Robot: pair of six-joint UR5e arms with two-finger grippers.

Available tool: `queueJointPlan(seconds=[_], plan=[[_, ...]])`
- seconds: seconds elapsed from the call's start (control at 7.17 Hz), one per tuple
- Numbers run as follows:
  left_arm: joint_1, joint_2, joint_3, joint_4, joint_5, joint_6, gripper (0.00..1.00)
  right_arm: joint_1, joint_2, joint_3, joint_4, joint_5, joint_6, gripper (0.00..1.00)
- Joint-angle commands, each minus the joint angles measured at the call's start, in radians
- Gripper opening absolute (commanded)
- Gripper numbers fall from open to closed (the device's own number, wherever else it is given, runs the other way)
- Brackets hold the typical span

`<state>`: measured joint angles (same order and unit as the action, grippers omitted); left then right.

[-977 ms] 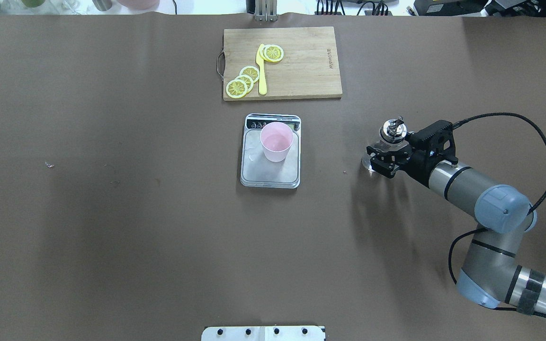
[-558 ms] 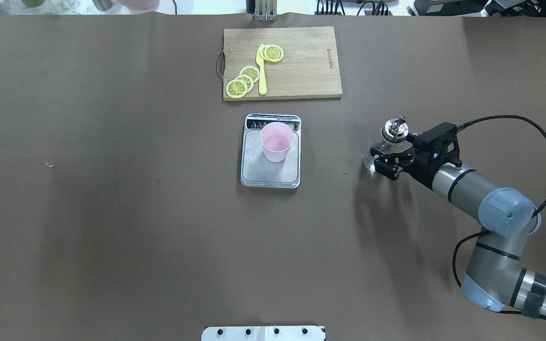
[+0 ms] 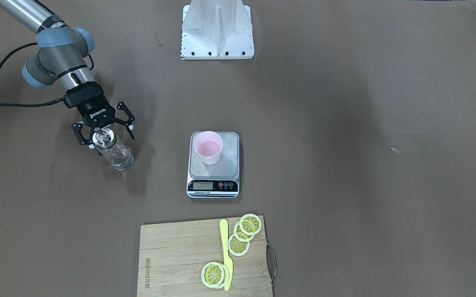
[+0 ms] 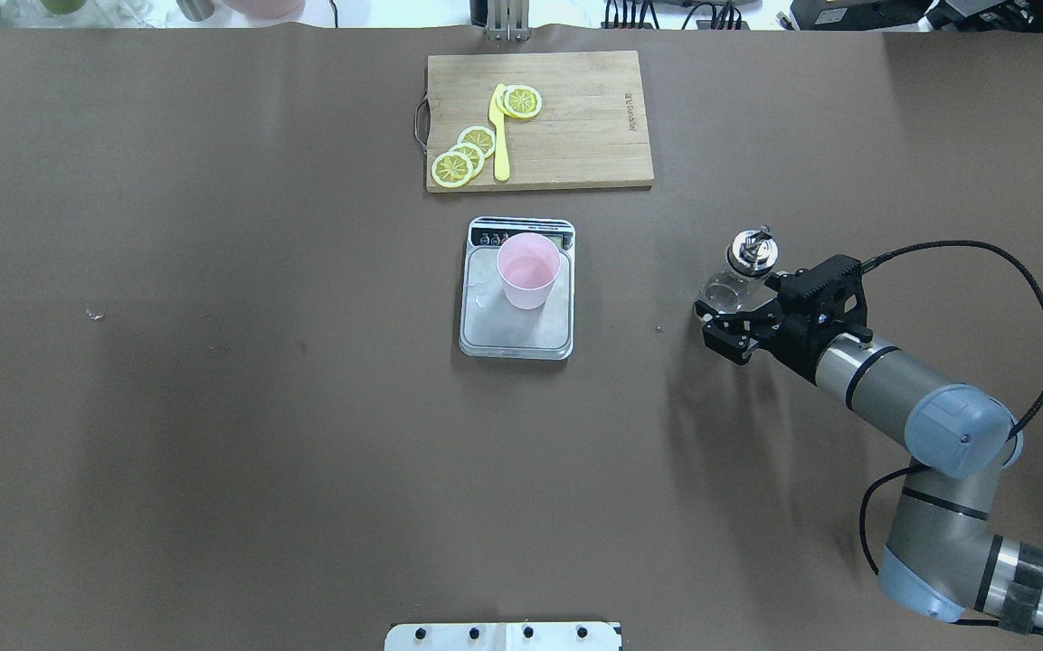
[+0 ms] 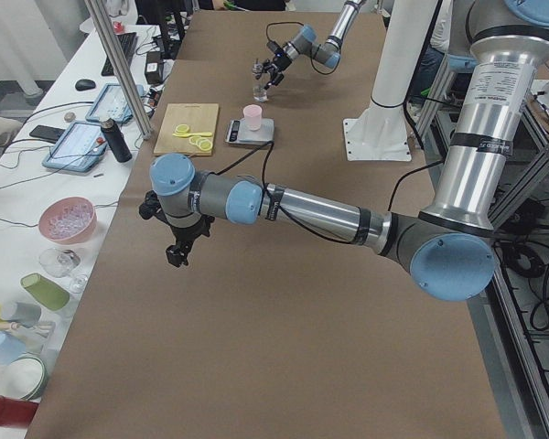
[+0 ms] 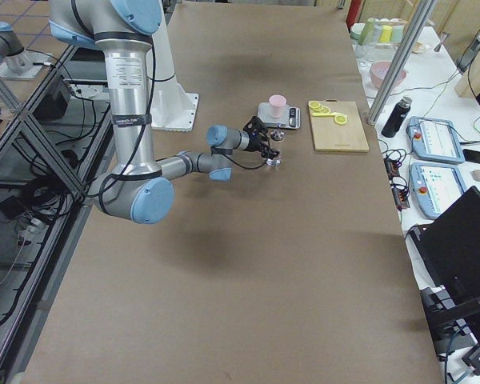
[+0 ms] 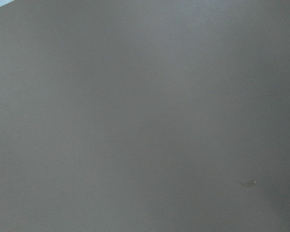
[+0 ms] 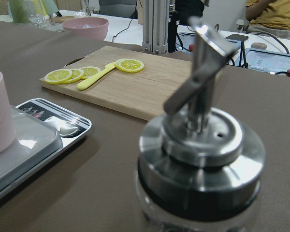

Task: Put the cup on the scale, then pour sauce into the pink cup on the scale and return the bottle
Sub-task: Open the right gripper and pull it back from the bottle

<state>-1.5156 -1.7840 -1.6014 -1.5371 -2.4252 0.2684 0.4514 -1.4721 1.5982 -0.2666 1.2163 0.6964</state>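
The pale pink cup (image 4: 528, 269) stands upright on the scale (image 4: 516, 336) at the table's middle; both also show in the front view, the cup (image 3: 208, 147) on the scale (image 3: 232, 165). The clear glass bottle (image 4: 736, 273) with its metal pourer cap stands on the table right of the scale, and fills the right wrist view (image 8: 201, 159). My right gripper (image 4: 742, 309) is open, its fingers (image 3: 81, 134) spread on both sides of the bottle (image 3: 116, 152) without gripping it. My left gripper (image 5: 176, 251) shows only in the left side view; I cannot tell its state.
A wooden cutting board (image 4: 575, 136) with lemon slices (image 4: 465, 155) and a yellow knife (image 4: 499, 136) lies behind the scale. The robot's white base (image 3: 217, 31) is at the near edge. The left wrist view shows only brown table.
My right gripper has drawn back a little from the bottle toward the robot. The bottle stays standing in place. The cup and scale have not moved.
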Motion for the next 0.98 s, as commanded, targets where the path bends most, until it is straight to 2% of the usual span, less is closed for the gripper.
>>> queueJointPlan(seconds=[0.0, 0.14, 0.7, 0.84], plan=[[0.000, 0.000, 0.001, 0.000, 0.000, 0.000, 0.98, -0.010, -0.045, 0.022, 0.001, -0.008, 0.000, 1.00], [0.000, 0.000, 0.001, 0.000, 0.002, 0.000, 0.98, -0.011, -0.074, 0.051, 0.001, -0.008, 0.000, 1.00], [0.000, -0.005, 0.001, 0.002, 0.003, 0.000, 0.98, -0.043, -0.117, 0.060, 0.001, -0.011, 0.075, 1.00], [0.000, -0.005, 0.001, 0.002, 0.003, 0.000, 0.98, -0.043, -0.160, 0.087, 0.007, -0.008, 0.075, 1.00]])
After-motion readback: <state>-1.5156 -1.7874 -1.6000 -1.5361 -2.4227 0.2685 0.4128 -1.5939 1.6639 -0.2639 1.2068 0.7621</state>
